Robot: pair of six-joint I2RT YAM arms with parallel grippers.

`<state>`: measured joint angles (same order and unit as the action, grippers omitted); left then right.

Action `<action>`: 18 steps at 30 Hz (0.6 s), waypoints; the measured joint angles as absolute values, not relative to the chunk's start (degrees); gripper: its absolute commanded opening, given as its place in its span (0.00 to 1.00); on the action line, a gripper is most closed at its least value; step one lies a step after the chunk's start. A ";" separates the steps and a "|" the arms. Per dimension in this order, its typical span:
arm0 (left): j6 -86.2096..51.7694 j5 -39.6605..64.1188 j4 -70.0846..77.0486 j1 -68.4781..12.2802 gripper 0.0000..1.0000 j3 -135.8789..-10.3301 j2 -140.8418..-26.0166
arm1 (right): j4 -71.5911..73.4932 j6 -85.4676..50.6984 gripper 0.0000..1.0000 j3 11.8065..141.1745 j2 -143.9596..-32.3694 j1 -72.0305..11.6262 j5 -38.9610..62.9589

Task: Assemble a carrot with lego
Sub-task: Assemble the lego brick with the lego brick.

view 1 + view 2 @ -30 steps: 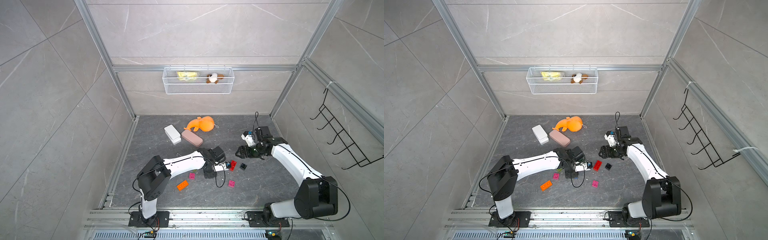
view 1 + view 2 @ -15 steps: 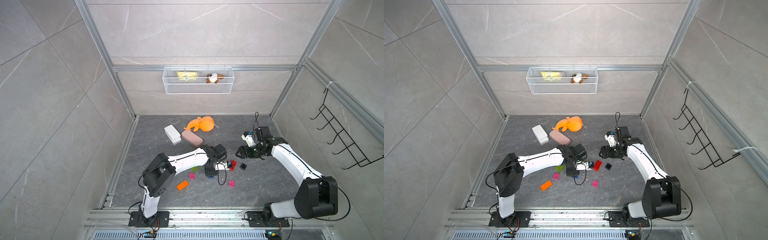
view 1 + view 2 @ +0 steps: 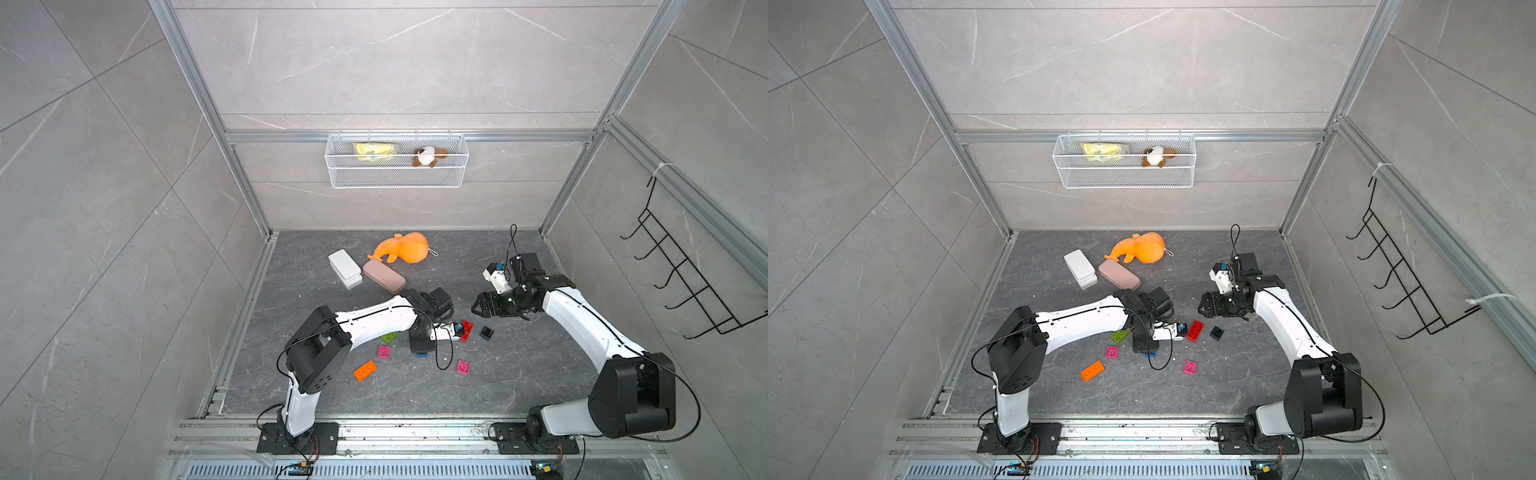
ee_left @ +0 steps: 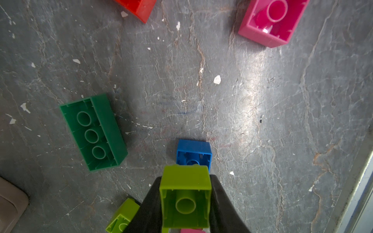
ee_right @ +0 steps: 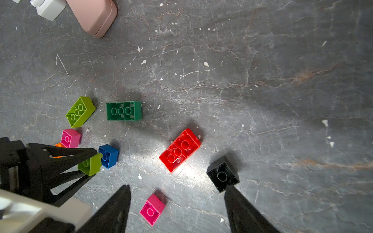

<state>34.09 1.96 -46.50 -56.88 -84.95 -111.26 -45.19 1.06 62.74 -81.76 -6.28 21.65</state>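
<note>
Grey worktop (image 3: 519,374); top views hide the grasp. Up close, left claw (image 4: 185,178) pinches small lime brick (image 4: 185,201) beside blue brick (image 4: 193,155); right claw (image 5: 177,187) spread.

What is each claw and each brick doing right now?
left gripper, shut on the small lime brick
right gripper, open, empty
blue brick, loose on the floor
dark green brick, upside down, hollow side up
red brick, upside down, loose
pink case, closed
</note>
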 measured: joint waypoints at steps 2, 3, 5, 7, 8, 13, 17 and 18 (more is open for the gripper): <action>34.11 1.98 -46.48 -56.88 0.21 -84.90 -111.39 | -45.19 1.06 0.77 62.74 -81.76 -6.28 21.65; 34.13 2.02 -46.48 -56.88 0.21 -84.82 -111.46 | -45.19 1.08 0.77 62.74 -81.76 -6.28 21.65; 34.20 2.11 -46.50 -56.88 0.21 -84.73 -111.61 | -45.19 1.06 0.77 62.74 -81.76 -6.28 21.65; 34.33 2.13 -46.46 -56.88 0.21 -84.66 -111.83 | -45.19 1.08 0.77 62.74 -81.78 -6.28 21.65; 34.35 2.15 -46.48 -56.88 0.21 -84.64 -111.92 | -45.19 1.08 0.77 62.74 -81.78 -6.28 21.65; 34.48 2.26 -46.46 -56.84 0.21 -84.62 -112.01 | -45.19 1.08 0.77 62.74 -82.00 -6.28 21.65; 34.50 2.26 -46.46 -56.84 0.21 -84.62 -112.05 | -45.21 1.08 0.77 62.74 -82.15 -6.28 21.65; 34.50 2.28 -46.46 -56.84 0.21 -84.62 -112.12 | -45.21 1.08 0.77 62.74 -82.15 -6.28 21.65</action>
<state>34.50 2.28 -46.46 -56.84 -84.62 -112.12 -45.21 1.08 62.74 -82.15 -6.28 21.65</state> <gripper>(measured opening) 0.336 0.768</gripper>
